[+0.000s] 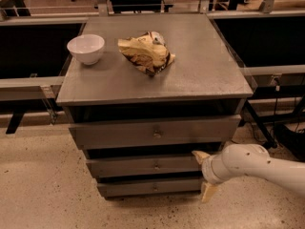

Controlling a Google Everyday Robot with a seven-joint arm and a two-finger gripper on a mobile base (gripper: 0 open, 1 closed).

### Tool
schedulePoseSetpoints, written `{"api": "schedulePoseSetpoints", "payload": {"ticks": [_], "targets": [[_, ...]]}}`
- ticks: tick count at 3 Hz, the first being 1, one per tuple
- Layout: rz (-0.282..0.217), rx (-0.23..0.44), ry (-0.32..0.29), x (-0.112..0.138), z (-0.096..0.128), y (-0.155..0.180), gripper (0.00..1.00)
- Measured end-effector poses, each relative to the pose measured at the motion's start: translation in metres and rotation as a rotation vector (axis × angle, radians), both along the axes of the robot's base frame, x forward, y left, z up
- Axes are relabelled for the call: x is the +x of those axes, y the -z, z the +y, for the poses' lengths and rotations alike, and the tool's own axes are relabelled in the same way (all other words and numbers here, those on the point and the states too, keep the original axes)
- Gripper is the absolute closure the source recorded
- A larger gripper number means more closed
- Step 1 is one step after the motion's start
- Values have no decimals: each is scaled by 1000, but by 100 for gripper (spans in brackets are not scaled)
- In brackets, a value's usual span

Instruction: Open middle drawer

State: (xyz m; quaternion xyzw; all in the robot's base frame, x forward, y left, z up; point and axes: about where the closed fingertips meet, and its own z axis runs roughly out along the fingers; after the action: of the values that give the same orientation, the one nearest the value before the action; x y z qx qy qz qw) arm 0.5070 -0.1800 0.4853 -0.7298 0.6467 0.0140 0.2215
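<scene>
Claw (204,174), fingers spread apart and holding nothing, hangs at the right end of the middle drawer (143,166). Above that drawer the counter (205,75) carries a crumpled bag (145,54) over the drawer's middle and a white bowl (86,48) over its left end.

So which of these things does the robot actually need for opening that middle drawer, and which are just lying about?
For the job: middle drawer, its brass knob, and the gripper, open, by the drawers' right end.

Just lying about: white bowl and crumpled bag on the cabinet top; the top drawer and bottom drawer.
</scene>
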Motion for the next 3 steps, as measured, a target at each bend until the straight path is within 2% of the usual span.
{"api": "schedulePoseSetpoints", "payload": {"ticks": [1,2,3], "targets": [[-7,28,6,25,-12,14,0],[-10,16,23,50,-23,33,0],[-5,0,34,65,-27,46,0]]}}
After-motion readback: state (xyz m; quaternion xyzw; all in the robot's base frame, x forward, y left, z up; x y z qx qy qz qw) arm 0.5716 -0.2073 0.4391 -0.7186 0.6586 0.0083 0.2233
